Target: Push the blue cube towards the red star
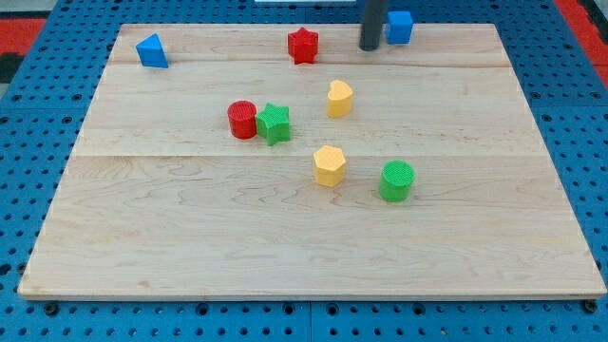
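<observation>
My tip (370,47) sits between small blue plastic cube (400,27) and red plastic star (302,45), wrong side; no claw to report; loop round to the cube's far side from the star, then push straight along the wooden tabletop (285,237).

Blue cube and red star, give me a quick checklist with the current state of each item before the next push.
1. Blue cube in view: ok, near the view's top edge.
2. Red star in view: ok, to the cube's left.
3. My tip behind the cube for a leftward push: not ok, it sits on the cube's left, the star's side.
4. Path from cube to star free of other blocks: ok.
5. Tip touching cube: cannot tell.
</observation>
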You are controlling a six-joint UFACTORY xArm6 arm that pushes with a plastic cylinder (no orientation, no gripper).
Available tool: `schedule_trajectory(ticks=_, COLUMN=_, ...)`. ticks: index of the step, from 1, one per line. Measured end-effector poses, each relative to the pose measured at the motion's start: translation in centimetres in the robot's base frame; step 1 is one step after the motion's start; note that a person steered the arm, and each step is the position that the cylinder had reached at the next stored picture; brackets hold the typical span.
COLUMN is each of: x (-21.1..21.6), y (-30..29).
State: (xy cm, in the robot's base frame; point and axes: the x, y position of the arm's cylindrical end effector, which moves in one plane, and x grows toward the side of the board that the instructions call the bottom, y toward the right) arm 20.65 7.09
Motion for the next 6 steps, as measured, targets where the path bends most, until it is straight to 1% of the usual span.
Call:
schedule_trajectory(ticks=1, x=-1.5, y=-0.2)
schedule_trajectory(ticks=2, x=-1.5, y=2.1)
schedule_trajectory(ticks=3, x=2.7, y=2.6)
schedule_trajectory(ticks=4, x=8.6, y=5.7)
schedule_trajectory(ticks=5, x=7.8, y=13.2)
schedule_trajectory(ticks=6, x=1.5, y=17.0)
